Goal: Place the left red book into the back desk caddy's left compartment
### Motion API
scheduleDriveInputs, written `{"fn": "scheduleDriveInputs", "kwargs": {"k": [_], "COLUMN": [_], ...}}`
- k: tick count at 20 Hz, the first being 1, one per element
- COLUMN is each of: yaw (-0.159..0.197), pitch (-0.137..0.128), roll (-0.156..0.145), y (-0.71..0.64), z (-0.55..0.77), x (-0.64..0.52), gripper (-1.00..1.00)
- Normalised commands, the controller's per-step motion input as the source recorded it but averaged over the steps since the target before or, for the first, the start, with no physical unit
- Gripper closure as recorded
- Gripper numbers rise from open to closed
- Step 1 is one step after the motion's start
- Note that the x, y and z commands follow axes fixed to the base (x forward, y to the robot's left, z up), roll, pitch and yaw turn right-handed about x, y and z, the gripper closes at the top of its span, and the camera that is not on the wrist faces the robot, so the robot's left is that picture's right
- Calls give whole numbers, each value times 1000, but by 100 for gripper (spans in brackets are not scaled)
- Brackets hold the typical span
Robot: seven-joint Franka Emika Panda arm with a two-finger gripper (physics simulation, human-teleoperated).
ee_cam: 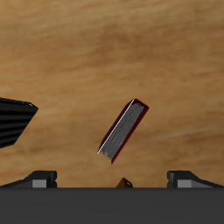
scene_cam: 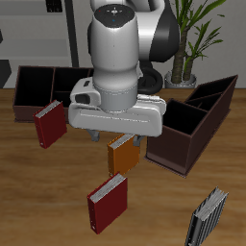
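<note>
Near the worktop's (scene_cam: 29, 207) front edge, the grey striped book (scene_cam: 207, 219) is seen standing. Just behind it, the front red book (scene_cam: 108, 202) (ee_cam: 122, 131) is found upright on the wood, well apart from the caddies. Its long axis is set diagonally to the front edge, and its plain dark red cover is turned toward the front. Farther back, the orange book (scene_cam: 122, 154) is stood beneath the gripper (scene_cam: 120, 139) (ee_cam: 114, 179), whose jaws are spread wide, with nothing grasped. The second red book (scene_cam: 48, 123) is placed just before the back desk caddy (scene_cam: 38, 86).
</note>
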Motion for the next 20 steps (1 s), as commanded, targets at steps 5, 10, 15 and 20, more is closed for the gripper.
{"fn": "scheduleDriveInputs", "kwargs": {"k": [5, 10, 15, 20], "yaw": [-25, -52, -39, -26], "pitch": [-66, 25, -4, 15], "roll": [39, 17, 15, -2], "y": [-56, -110, -135, -54], "z": [-182, -263, -304, -284], "x": [216, 130, 65, -33], "gripper": [-100, -100, -100, -100]}}
